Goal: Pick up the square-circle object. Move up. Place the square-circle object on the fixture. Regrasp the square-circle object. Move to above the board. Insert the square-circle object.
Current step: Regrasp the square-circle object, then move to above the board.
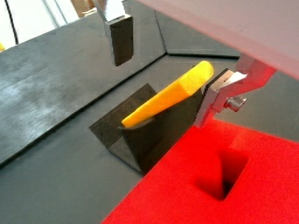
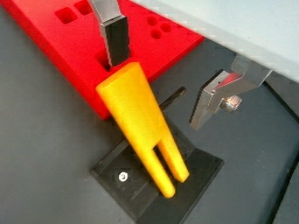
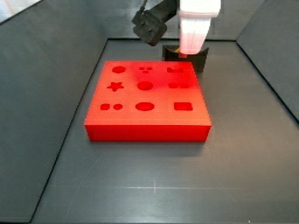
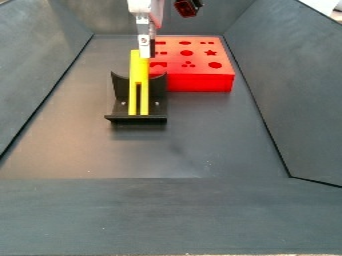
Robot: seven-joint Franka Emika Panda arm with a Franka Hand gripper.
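We see the square-circle object (image 4: 138, 78) in plain yellow, leaning on the dark grey-black fixture (image 4: 136, 112). Beside the fixture, the board (image 3: 149, 99) is bright red-orange with darker red cut-outs. Gripper (image 2: 163, 74) above the fixture: silver plates, dark pads. Floor (image 4: 201, 140) is dark grey.

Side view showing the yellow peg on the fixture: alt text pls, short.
A slim yellow peg stands leaning on the dark fixture on the grey floor, with the end effector at its top end, fingers apart and not clamped. The red board with shaped cut-outs lies just behind the fixture.
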